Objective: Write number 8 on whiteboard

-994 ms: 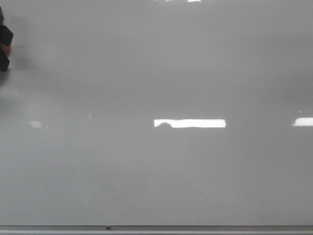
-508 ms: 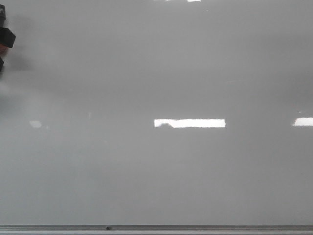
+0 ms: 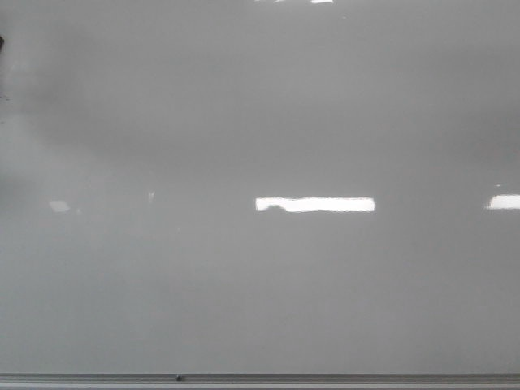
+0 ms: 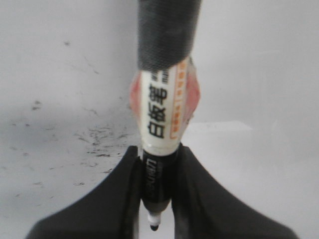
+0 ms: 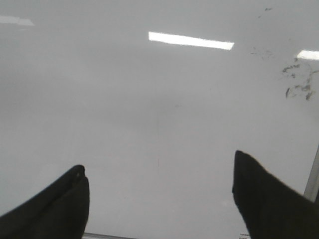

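Left claw (image 4: 155,199) is clamped on a marker (image 4: 160,149), tip out past the fingers and pointed at the whiteboard (image 4: 259,74), which sits right behind it with dark smudges (image 4: 94,139). Right claw (image 5: 159,184) is spread wide, only board (image 5: 149,109) beyond it. Front view: blank board (image 3: 260,284), no 8 anywhere.

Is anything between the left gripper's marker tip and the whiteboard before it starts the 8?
Nothing visible. The left gripper is shut on the marker, and beyond the tip only bare whiteboard shows, with old ink smudges. Tip contact can't be judged. No 8 is drawn.
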Available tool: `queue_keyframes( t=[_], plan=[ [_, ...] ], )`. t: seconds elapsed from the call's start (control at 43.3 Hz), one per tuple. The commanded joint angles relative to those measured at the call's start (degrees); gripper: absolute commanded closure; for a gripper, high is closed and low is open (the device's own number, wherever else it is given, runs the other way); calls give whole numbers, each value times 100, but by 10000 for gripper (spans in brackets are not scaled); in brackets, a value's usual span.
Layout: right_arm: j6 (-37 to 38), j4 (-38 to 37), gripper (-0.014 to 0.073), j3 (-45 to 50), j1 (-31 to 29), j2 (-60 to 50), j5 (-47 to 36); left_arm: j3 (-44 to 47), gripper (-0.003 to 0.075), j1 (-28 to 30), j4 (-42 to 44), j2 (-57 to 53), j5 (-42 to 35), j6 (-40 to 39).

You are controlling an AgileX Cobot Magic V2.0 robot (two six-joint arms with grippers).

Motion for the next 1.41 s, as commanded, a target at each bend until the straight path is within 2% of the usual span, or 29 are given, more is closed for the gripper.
queue_keyframes(
  t=[0.0, 0.231, 0.416, 0.578, 0.716, 1.109, 1.248, 1.386],
  plan=[
    [-13, 26, -13, -304, 15, 89, -266, -439, 741, -35, 52, -516, 491, 505],
    [-13, 26, -13, -319, 15, 405, -153, -1070, 741, -35, -526, -784, 2502, 1725],
    [-36, 173, -13, -367, 22, 878, 39, -1148, 741, -206, -1679, -757, 3145, 3138],
    [-580, 508, -13, -674, 136, 1399, 403, -1157, 741, -947, -1854, -569, 3312, 3587],
    [-1101, 610, -13, -857, 510, 1843, 597, -1160, 741, -1789, -1831, -371, 3375, 3889],
    [-2293, 761, -13, -911, 2214, 2807, 956, -1175, 741, -3841, -1388, -52, 3388, 4296],
    [-3081, 1331, -13, -911, 2709, 2985, 1010, -1175, 741, -4286, -1265, -6, 3287, 4408],
    [-4112, 2274, -13, -911, 3061, 3075, 952, -1175, 741, -4548, -1265, -6, 3234, 4408]
  ],
)
